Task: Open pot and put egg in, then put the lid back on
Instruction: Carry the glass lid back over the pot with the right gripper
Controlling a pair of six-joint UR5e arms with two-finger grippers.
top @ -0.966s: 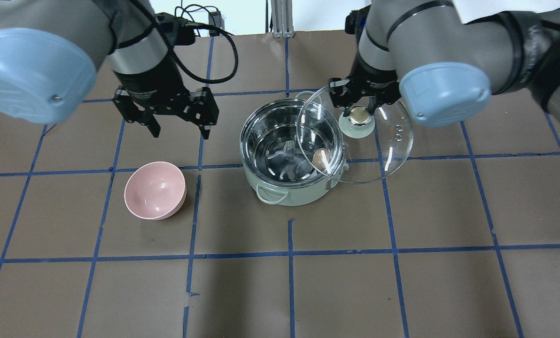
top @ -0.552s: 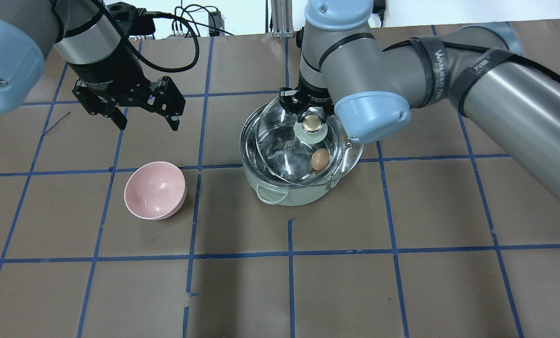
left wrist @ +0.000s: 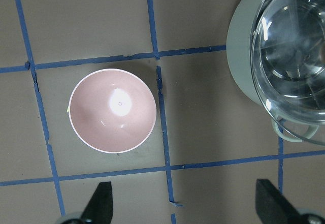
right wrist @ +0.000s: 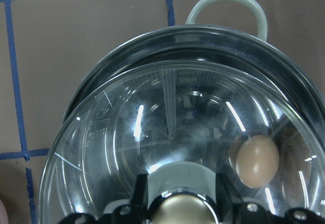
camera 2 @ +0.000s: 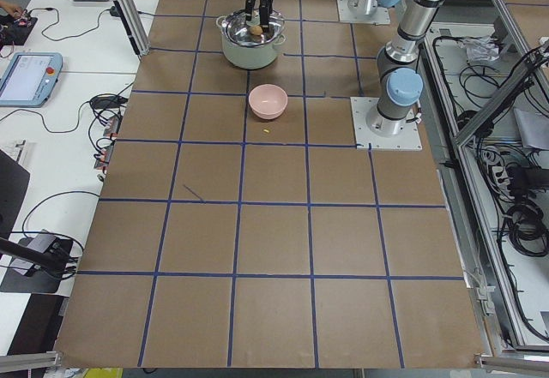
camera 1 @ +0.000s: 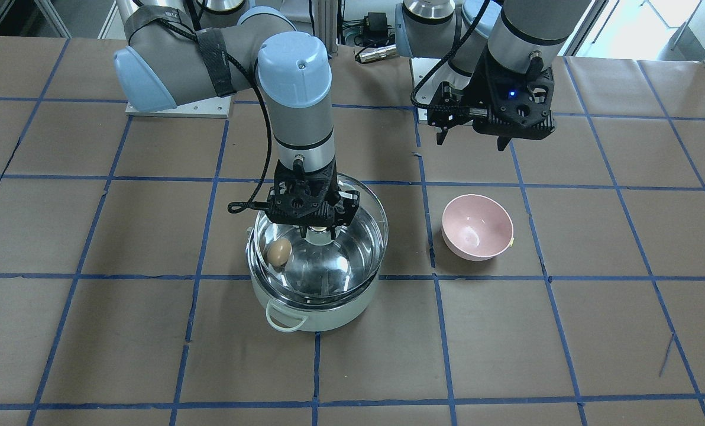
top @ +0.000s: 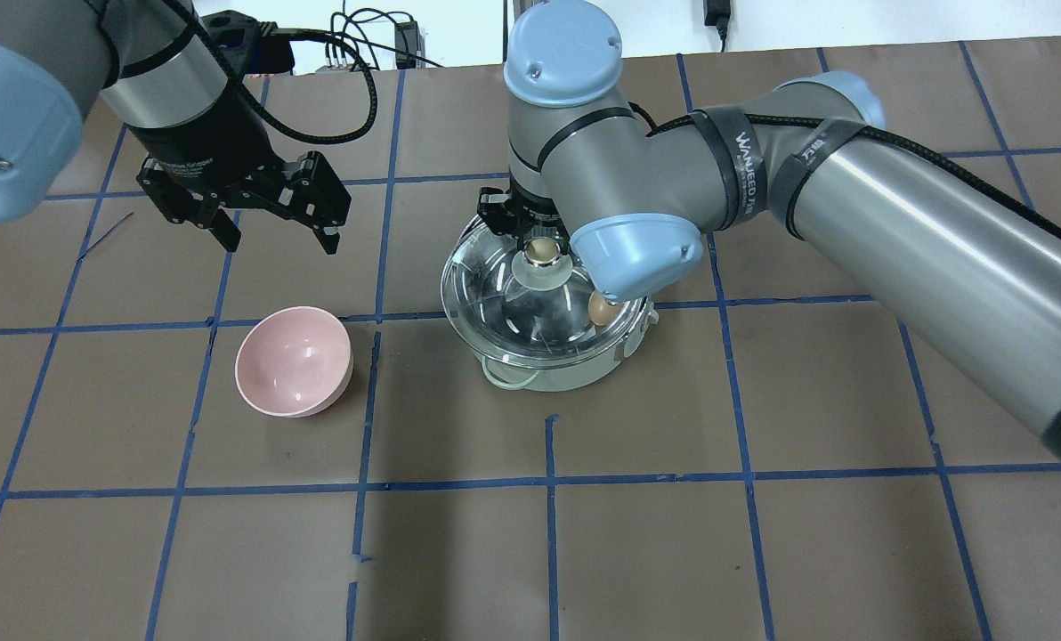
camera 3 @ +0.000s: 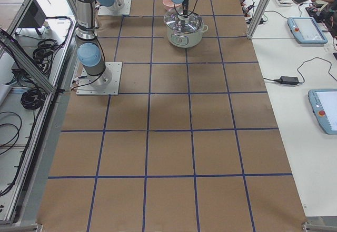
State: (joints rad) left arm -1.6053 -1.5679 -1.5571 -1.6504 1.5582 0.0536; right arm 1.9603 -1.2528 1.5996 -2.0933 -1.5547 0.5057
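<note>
While the right jaws grip the beige knob (top: 541, 252) of the clear glass lid (top: 477, 285) over the pale mint pot (camera 1: 329, 316) holding a brown egg (camera 1: 279, 251), the left jaws hang wide open.

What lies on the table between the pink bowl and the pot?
Nothing but bare table and two blue tape lines between pink bowl and pot, in the overhead view.

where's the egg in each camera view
front-facing: egg left of centre inside the pot
overhead: egg at pot's right side
exterior left: egg, tan speck, top centre
exterior right: too small to tell
left wrist: not visible
right wrist: egg lower right, under the lid
shared landmark: the pot
</note>
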